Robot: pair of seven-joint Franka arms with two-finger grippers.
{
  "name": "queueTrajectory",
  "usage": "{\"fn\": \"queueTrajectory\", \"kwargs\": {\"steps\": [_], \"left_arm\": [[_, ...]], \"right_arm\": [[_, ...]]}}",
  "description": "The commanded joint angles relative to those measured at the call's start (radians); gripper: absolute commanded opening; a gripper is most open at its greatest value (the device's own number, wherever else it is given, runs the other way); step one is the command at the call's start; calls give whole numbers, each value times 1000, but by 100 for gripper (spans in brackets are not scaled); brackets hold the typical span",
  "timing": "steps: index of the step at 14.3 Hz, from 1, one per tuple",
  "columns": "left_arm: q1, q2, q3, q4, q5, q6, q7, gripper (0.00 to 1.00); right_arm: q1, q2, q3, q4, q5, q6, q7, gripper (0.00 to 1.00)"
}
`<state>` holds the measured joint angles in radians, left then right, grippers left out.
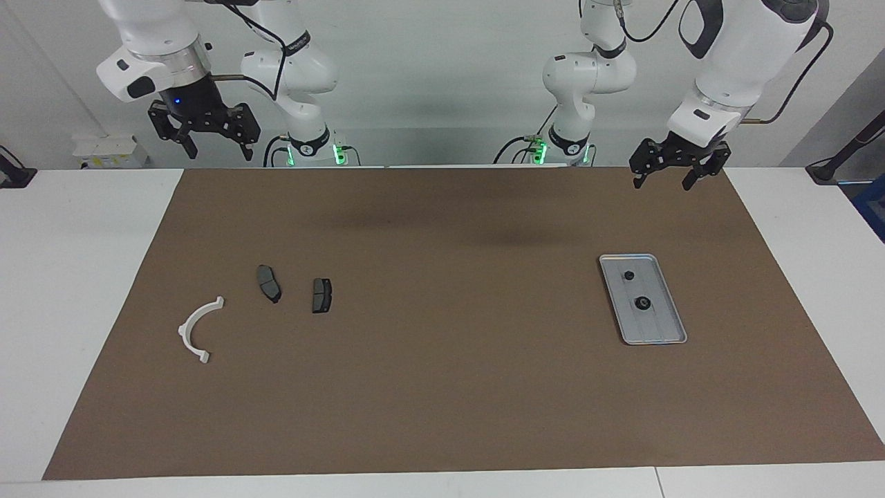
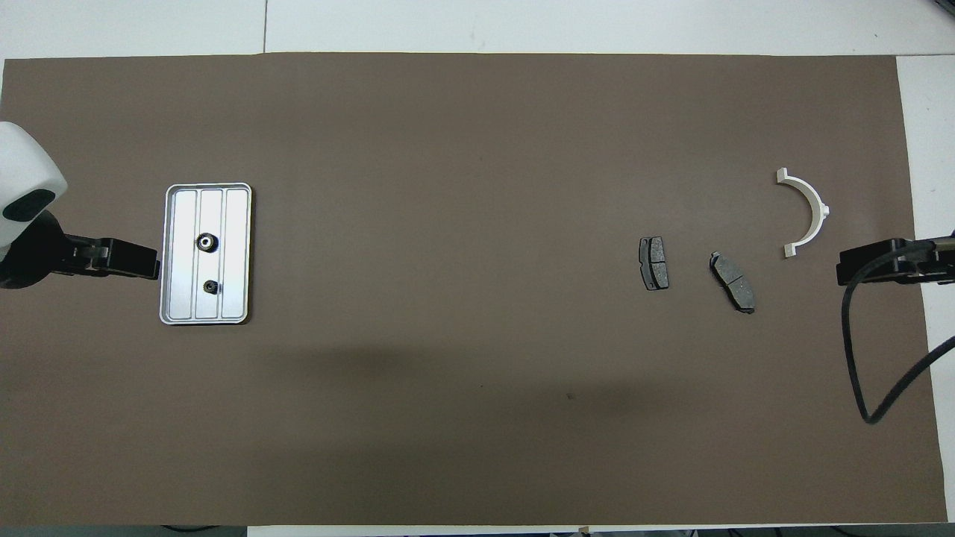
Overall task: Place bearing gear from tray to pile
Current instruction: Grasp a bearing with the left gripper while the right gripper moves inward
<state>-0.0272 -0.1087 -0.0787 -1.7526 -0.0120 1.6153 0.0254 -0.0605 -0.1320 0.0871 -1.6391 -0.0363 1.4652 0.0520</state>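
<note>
The silver ridged tray [image 1: 662,326] [image 2: 233,224] lies on the brown mat toward the left arm's end. In it are a larger dark bearing gear with a light centre [image 1: 642,303] [image 2: 207,242] and a smaller dark gear [image 1: 628,275] [image 2: 211,286]. The pile lies toward the right arm's end: a white semicircular bracket [image 1: 197,330] [image 2: 807,212] and two dark brake pads [image 1: 269,283] [image 1: 321,294] [image 2: 733,282] [image 2: 653,262]. My left gripper [image 1: 664,181] [image 2: 149,262] is open and empty, raised over the mat's edge beside the tray. My right gripper [image 1: 218,149] [image 2: 847,267] is open and empty, raised at its own end.
The brown mat [image 1: 442,387] covers most of the white table [image 1: 83,277]. A black cable [image 2: 873,358] hangs from the right arm over the mat's end.
</note>
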Motion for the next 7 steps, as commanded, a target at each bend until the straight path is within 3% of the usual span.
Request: {"fn": "queueTrajectory", "kwargs": {"steps": [1, 7], "left_arm": [[-11, -12, 13, -18, -9, -9, 4, 100], [10, -26, 19, -13, -2, -64, -37, 100]], "right_arm": [[-9, -26, 0, -31, 7, 1, 11, 100], [-9, -28, 0, -34, 7, 3, 9, 100]]}}
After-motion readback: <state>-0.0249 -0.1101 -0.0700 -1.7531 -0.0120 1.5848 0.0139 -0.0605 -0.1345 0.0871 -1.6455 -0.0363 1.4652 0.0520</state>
